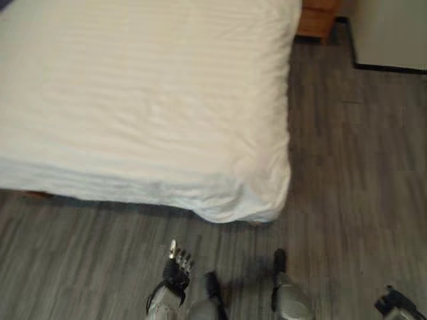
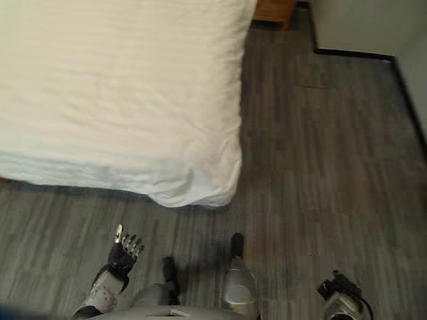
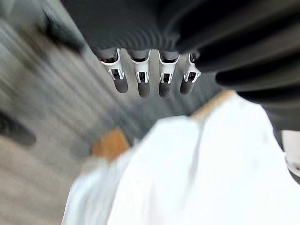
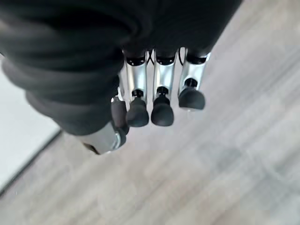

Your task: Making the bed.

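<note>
The bed (image 1: 133, 100) lies under a smooth white cover that fills the upper left of the eye views. Its near corner (image 1: 253, 203) hangs rumpled short of the floor. My left hand (image 1: 179, 263) is held over the floor a short way in front of the bed's foot edge, with its fingers straight and nothing in them. In the left wrist view its fingers (image 3: 143, 77) point toward the white cover (image 3: 211, 178). My right hand (image 2: 340, 290) hangs low at the lower right, away from the bed. Its fingers (image 4: 161, 105) are relaxed above bare floor.
Grey wood-plank floor (image 1: 353, 167) runs along the bed's right side and foot. A wooden bedside cabinet (image 1: 320, 20) stands at the far right corner of the bed. Beside it is a white wall with a dark skirting board (image 1: 393, 67).
</note>
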You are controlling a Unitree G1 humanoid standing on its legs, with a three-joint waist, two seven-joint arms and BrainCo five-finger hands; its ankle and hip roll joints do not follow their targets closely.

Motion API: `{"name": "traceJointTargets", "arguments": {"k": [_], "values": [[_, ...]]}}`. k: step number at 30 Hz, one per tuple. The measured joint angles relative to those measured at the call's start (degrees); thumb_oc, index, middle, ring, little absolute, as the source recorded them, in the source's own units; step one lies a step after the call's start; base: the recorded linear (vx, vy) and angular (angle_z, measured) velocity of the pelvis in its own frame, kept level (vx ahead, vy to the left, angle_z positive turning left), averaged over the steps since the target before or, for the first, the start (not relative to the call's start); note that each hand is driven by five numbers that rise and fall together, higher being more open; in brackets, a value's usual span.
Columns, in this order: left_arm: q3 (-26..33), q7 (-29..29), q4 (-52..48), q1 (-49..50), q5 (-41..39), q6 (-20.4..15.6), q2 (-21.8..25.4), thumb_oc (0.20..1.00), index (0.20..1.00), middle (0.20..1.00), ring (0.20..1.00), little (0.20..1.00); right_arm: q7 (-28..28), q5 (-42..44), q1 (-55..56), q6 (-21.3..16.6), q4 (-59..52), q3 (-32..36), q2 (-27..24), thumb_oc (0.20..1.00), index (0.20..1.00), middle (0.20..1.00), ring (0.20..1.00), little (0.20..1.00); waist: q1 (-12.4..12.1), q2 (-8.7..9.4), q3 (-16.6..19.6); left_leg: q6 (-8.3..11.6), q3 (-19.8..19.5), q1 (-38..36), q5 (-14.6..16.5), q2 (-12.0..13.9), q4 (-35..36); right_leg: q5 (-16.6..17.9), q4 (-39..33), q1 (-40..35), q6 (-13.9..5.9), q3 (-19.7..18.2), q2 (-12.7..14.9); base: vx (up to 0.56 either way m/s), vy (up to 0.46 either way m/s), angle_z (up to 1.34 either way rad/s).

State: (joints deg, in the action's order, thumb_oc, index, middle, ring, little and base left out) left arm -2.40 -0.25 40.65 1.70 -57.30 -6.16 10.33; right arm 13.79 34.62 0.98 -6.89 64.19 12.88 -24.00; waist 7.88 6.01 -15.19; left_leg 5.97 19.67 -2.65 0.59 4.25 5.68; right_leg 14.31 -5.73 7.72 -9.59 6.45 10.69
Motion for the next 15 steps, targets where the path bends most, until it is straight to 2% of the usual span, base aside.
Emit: {"name": "traceJointTargets", "arguments": {"k": [1,2,3,4,5,6,7,8,9,10,12,13,14,15], "values": [[0.43,0.15,-1.8,0.12,0.0,-0.08,-0.01,1.0,1.0,1.0,1.0,1.0,0.03,-1.17,0.94,0.01,-1.25,-0.13,0.14,0.451,0.451,0.451,0.451,0.451,-0.06,0.49,0.25,-0.09,0.86,-0.54,0.2,0.17,0.0,0.57,-0.02,0.09,-0.26,-0.01,-0.3,-0.08,0.02,-0.67],[0.67,0.2,-2.93,0.22,0.0,-0.22,0.06,1.0,1.0,1.0,1.0,1.0,0.05,-1.88,1.32,0.0,-1.97,-0.55,0.21,0.583,0.583,0.583,0.583,0.583,-0.17,0.75,0.49,-0.25,1.71,-0.95,0.28,0.71,0.02,0.72,-0.04,0.2,-0.53,0.01,-0.16,-0.2,0.061,-0.47],[0.9,2.07,-7.58,1.15,0.0,-0.65,0.36,1.0,1.0,1.0,1.0,1.0,0.89,-4.36,3.82,0.4,-5.05,-1.19,1.1,1.0,1.0,1.0,1.0,1.0,-0.28,1.85,0.93,-0.35,2.2,-1.89,0.25,-0.23,-0.31,-2.16,-0.42,0.09,-1.19,1.29,0.37,-0.12,0.041,-0.78],[2.24,4.05,-15.21,3.58,1.66,-1.71,0.25,1.0,1.0,1.0,1.0,1.0,1.51,-7.93,5.73,1.17,-10.79,-3.39,1.61,1.0,1.0,1.0,1.0,1.0,-1.27,-1.11,0.84,-1.17,5.63,-2.72,-0.41,3.84,-0.27,-10.33,0.65,-0.26,-1.46,12.1,-0.28,-0.18,0.048,-1.14],[3.14,5.18,-13.61,3.07,2.97,-2.81,0.04,1.0,1.0,1.0,1.0,1.0,1.46,-9.9,6.69,1.27,-15.0,-4.14,1.89,1.0,1.0,1.0,1.0,1.0,-2.92,-3.78,0.94,-0.9,7.52,-3.31,-0.17,6.46,-0.07,-9.55,5.15,0.61,2.12,17.88,-0.54,-0.1,0.011,-1.16],[4.35,6.49,-11.27,2.45,3.76,-3.47,0.04,1.0,1.0,1.0,1.0,1.0,1.37,-10.93,7.28,1.13,-16.92,-4.29,1.89,1.0,1.0,1.0,1.0,1.0,-3.29,-5.37,1.44,-0.33,7.98,-3.51,0.22,7.93,-0.04,-8.8,7.42,-0.06,3.16,19.17,-0.44,-0.17,-0.006,-0.64],[6.03,7.33,-9.71,1.88,4.02,-3.61,0.09,1.0,1.0,1.0,1.0,1.0,1.49,-11.84,7.88,1.3,-18.8,-4.3,1.99,1.0,1.0,1.0,1.0,1.0,-3.4,-6.31,2.06,-0.54,7.95,-3.71,0.07,8.78,-0.12,-9.26,10.46,-1.3,3.29,19.52,0.15,-0.18,-0.043,-0.25],[9.83,7.88,-9.54,2.63,4.11,-3.97,0.52,1.0,1.0,1.0,1.0,1.0,1.81,-12.55,8.98,1.05,-24.63,-5.14,2.97,1.0,1.0,1.0,1.0,1.0,-3.78,-5.27,2.71,-0.62,8.36,-5.11,-0.25,8.5,-0.72,-11.03,17.65,-3.36,3.97,20.53,3.1,-0.14,-0.047,-0.24],[10.65,8.16,-9.37,4.09,4.24,-4.6,2.05,1.0,1.0,1.0,1.0,1.0,1.74,-14.06,8.55,0.64,-27.12,-7.66,3.66,1.0,1.0,1.0,1.0,1.0,-4.02,-2.94,3.89,0.35,9.3,-5.62,-0.15,7.39,-1.56,-12.28,16.41,-5.36,3.34,19.68,3.38,-0.14,-0.072,-0.55],[10.75,8.5,-8.36,4.93,4.66,-4.67,3.09,1.0,1.0,1.0,1.0,1.0,1.51,-14.55,7.22,0.36,-28.36,-9.88,3.75,1.0,1.0,1.0,1.0,1.0,-4.78,-2.56,4.12,0.95,10.04,-5.53,-0.13,7.51,-2.21,-12.7,13.87,-6.13,3.31,18.99,2.35,-0.14,-0.103,-0.69],[9.31,8.86,-5.99,4.42,5.61,-4.36,2.83,1.0,1.0,1.0,1.0,1.0,0.33,-14.8,2.69,-0.83,-28.58,-12.34,3.76,1.0,1.0,1.0,1.0,1.0,-5.02,-3.29,3.9,1.25,8.7,-4.35,0.34,7.35,-1.97,-11.12,10.26,-5.93,3.16,17.27,0.67,-0.18,-0.186,-0.6],[8.51,8.88,-5.3,3.96,6.65,-4.13,1.83,1.0,1.0,1.0,1.0,1.0,0.14,-16.42,-0.64,-0.39,-27.7,-15.77,3.38,1.0,1.0,1.0,1.0,1.0,-5.41,-4.21,4.01,0.31,8.29,-4.63,-0.35,7.22,-0.58,-7.41,5.78,-6.03,1.31,16.43,-1.2,-0.15,-0.236,-0.78],[8.13,8.82,-5.34,3.98,7.39,-3.71,1.05,1.0,1.0,1.0,1.0,1.0,-0.14,-18.4,-3.03,0.3,-28.32,-19.6,2.39,1.0,1.0,1.0,1.0,1.0,-6.39,-5.93,4.13,0.32,9.61,-4.51,-1.38,9.39,-0.01,-4.27,1.77,-6.31,-3.18,16.0,-2.23,-0.2,-0.329,-0.7],[6.04,8.75,-5.83,2.96,8.72,-2.92,-0.89,1.0,1.0,1.0,1.0,1.0,-1.13,-22.82,-3.15,1.39,-33.56,-23.19,1.67,1.0,1.0,1.0,1.0,1.0,-6.52,-7.55,3.44,1.59,9.62,-4.5,-2.38,11.3,-1.33,-12.3,9.31,-7.53,3.74,22.84,0.09,-0.15,-0.266,-0.48]]}}
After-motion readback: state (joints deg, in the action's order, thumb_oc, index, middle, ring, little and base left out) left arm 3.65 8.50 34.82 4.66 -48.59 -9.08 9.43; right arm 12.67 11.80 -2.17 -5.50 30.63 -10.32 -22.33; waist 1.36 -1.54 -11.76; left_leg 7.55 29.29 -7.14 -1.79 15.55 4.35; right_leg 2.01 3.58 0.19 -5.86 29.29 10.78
